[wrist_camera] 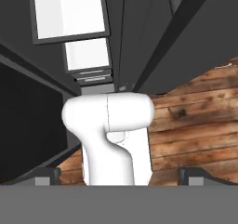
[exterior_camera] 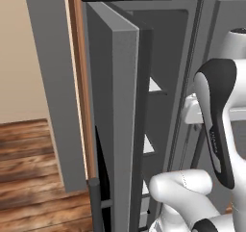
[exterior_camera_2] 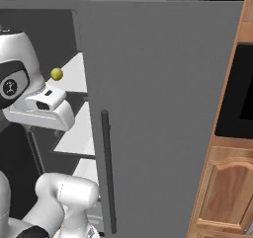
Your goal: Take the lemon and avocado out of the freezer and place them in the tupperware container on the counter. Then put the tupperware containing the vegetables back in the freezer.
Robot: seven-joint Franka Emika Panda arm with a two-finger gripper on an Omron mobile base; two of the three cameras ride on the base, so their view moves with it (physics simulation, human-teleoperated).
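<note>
Freezer (exterior_camera_2: 163, 108) door open; lemon (exterior_camera_2: 57, 74) on its white shelf; gripper (wrist_camera: 119, 177) spread empty; best approached level, squarely.

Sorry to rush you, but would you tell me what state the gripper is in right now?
Gripper: open, holding nothing; its fingertips stand wide apart.

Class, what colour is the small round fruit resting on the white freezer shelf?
Yellow-green: the lemon, clearest in the right base view.
</note>
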